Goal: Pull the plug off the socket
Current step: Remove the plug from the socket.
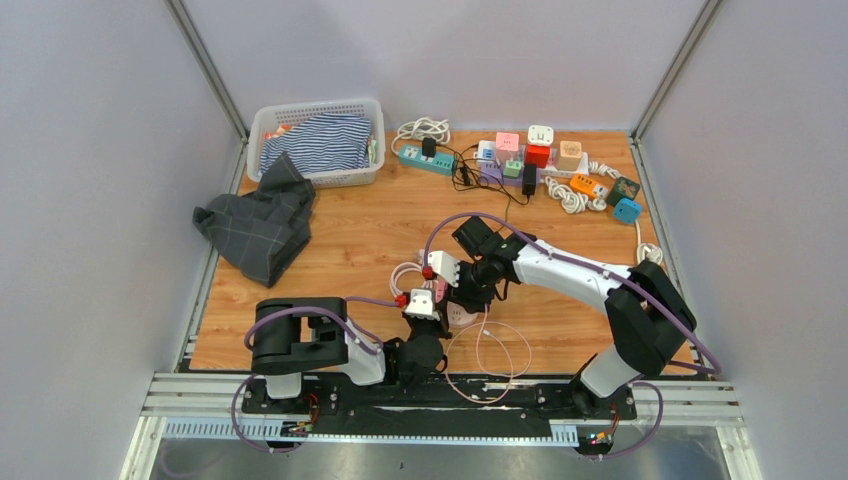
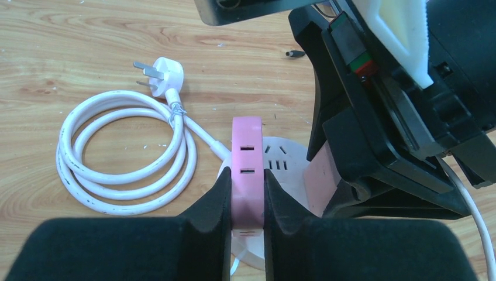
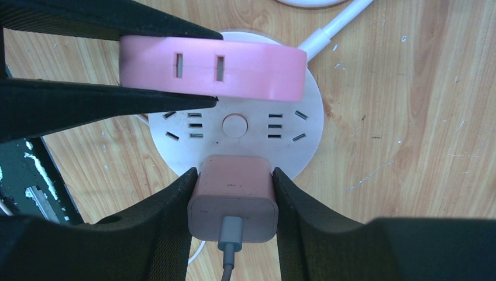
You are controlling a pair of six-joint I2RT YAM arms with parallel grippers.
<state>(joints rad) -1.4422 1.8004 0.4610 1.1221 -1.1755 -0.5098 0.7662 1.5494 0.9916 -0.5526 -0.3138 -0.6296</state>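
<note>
The socket (image 3: 304, 126) is a round white disc with a pink upright bar (image 3: 257, 70) across it, lying on the wooden table. My left gripper (image 2: 247, 196) is shut on that pink bar (image 2: 247, 152), one finger on each side. The plug (image 3: 233, 199) is a pink square charger with a grey cable out of its back, standing on the disc's right rim. My right gripper (image 3: 233, 193) is shut on it, both pads flat against its sides. In the top view both grippers (image 1: 425, 310) (image 1: 470, 295) meet over the socket (image 1: 462, 315), which they mostly hide.
The socket's own white cord (image 2: 117, 152) lies coiled to its left, ending in a three-pin head (image 2: 164, 73). A thin cable loops (image 1: 490, 355) near the arm bases. At the back are a basket (image 1: 318, 140) of clothes, a dark cloth (image 1: 255, 225) and several power strips and cubes (image 1: 540, 160).
</note>
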